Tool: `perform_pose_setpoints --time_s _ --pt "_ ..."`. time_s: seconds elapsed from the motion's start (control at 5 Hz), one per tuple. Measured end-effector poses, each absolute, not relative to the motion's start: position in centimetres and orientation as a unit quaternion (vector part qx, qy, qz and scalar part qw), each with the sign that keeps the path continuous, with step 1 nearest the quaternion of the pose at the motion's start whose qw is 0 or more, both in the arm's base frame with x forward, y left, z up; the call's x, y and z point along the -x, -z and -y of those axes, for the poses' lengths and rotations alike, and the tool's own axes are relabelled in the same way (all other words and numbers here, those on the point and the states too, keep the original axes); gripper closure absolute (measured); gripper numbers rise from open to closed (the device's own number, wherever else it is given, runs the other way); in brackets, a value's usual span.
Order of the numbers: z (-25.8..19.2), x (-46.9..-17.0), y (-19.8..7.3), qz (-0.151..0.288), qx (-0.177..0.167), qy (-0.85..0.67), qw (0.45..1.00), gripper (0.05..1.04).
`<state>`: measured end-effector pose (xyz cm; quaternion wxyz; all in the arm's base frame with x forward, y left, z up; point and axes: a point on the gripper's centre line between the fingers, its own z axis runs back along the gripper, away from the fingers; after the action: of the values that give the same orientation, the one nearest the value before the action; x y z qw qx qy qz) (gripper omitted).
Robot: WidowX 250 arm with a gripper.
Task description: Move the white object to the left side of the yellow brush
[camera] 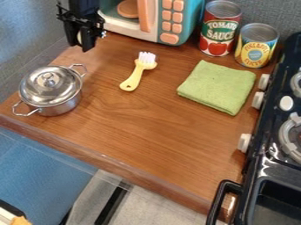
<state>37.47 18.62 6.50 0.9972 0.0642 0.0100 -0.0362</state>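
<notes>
Camera view: yellow brush point(134, 79) lies diagonally, bristles point(147, 57) upper-right.

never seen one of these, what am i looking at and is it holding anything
The black machine at the upper left is a robot arm, ending in a claw. A fixed camera looks down at a slant. On the wooden counter are a lidded metal pot, a yellow brush and a folded green cloth; behind stand two cans and a toy microwave, with a black stove at the right. Something pale shows at the claw; it's held.
</notes>
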Motion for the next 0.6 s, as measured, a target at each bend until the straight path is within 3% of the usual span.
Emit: perform_pose_setpoints --time_s 0.2,0.4,0.6 --pt "-19.03 -38.00 -5.00 -0.014 -0.068 0.039 0.997 0.575" --pt "-19.19 -38.55 -4.54 -0.019 -0.072 0.034 0.997 0.268" --pt "-18.69 -38.66 -4.83 -0.025 -0.070 0.050 0.996 0.073"
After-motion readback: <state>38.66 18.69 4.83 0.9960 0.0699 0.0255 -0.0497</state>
